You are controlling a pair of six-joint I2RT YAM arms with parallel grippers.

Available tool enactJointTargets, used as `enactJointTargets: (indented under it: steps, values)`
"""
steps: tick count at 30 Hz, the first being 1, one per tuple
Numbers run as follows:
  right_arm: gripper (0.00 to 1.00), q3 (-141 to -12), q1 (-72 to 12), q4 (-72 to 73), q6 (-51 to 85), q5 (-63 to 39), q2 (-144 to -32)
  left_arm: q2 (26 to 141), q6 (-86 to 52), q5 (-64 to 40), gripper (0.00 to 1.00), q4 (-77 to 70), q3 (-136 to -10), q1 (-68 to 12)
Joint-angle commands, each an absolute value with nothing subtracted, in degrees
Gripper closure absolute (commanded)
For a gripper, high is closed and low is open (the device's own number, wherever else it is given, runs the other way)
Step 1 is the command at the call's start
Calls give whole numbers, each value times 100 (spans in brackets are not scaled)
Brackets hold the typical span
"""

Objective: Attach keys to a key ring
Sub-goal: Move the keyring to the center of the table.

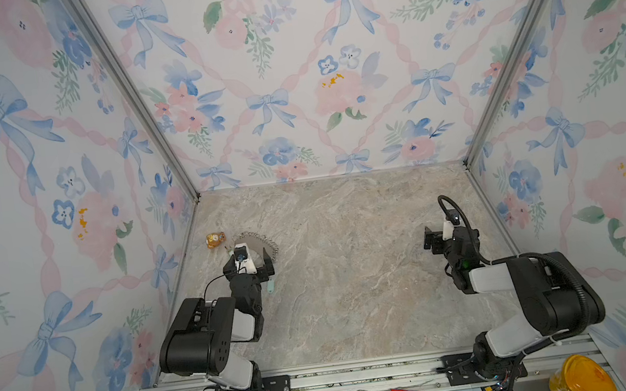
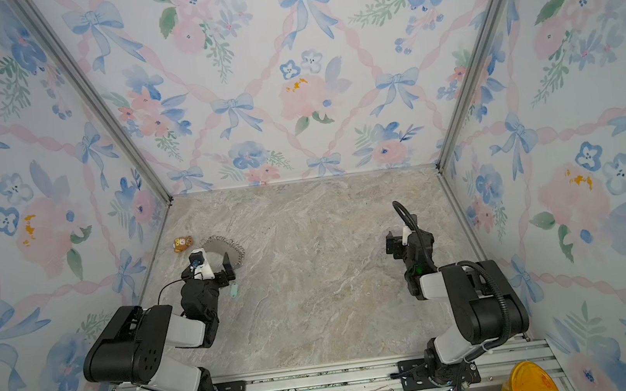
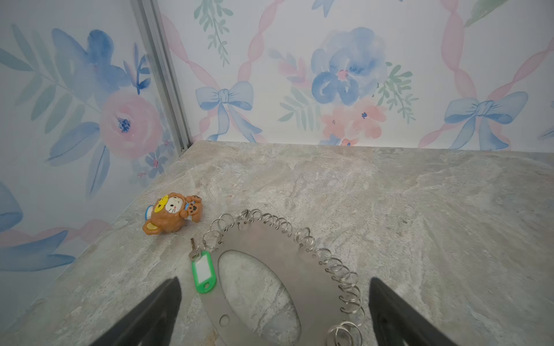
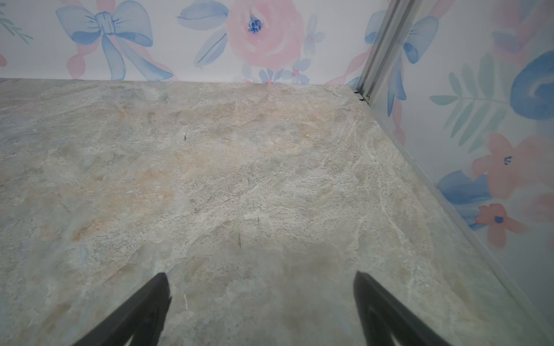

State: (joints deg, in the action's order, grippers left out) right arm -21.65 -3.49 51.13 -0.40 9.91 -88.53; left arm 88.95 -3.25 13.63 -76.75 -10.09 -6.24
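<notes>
Key ring (image 3: 311, 278) is being flanked by the left gripper (image 3: 274, 280), whose jaws are being held wide apart, gripping nothing. The green key (image 3: 204, 275) is lying at the ring's edge, the mint key (image 1: 270, 287) near it. The right gripper (image 4: 260, 274), likewise wide and empty, is being held over the table (image 4: 269, 164), well apart from the ring.

The left arm (image 1: 246, 290) is covering part of the key ring (image 1: 258, 240) in both top views; the left wrist view's edge is cutting it off too.
</notes>
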Motion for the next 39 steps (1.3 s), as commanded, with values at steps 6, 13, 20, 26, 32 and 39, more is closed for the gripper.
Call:
enactJointTargets:
  steps: [6, 13, 20, 26, 32, 39]
  values:
    - [3, -2250, -387, 5177, 24, 1062, -8860, 8928, -341, 1396, 2, -7822, -1059, -659]
    - [3, -2249, -387, 5177, 21, 1060, -8859, 8921, -335, 1398, 2, -7822, -1059, -659]
    - [3, -2245, -387, 5177, 24, 1061, -8860, 8921, -335, 1395, 2, -7827, -1063, -659]
    - [3, -2250, -385, 5177, 26, 1062, -8859, 8929, -339, 1389, 2, -7823, -1063, -655]
    - [3, -2286, -423, 5044, -87, 901, -8791, 8717, -244, 1611, 2, -7826, -984, -794]
    - [3, -2788, -1193, 3277, -964, 1299, -7837, 7311, 336, 3212, 2, -7037, -931, -1866]
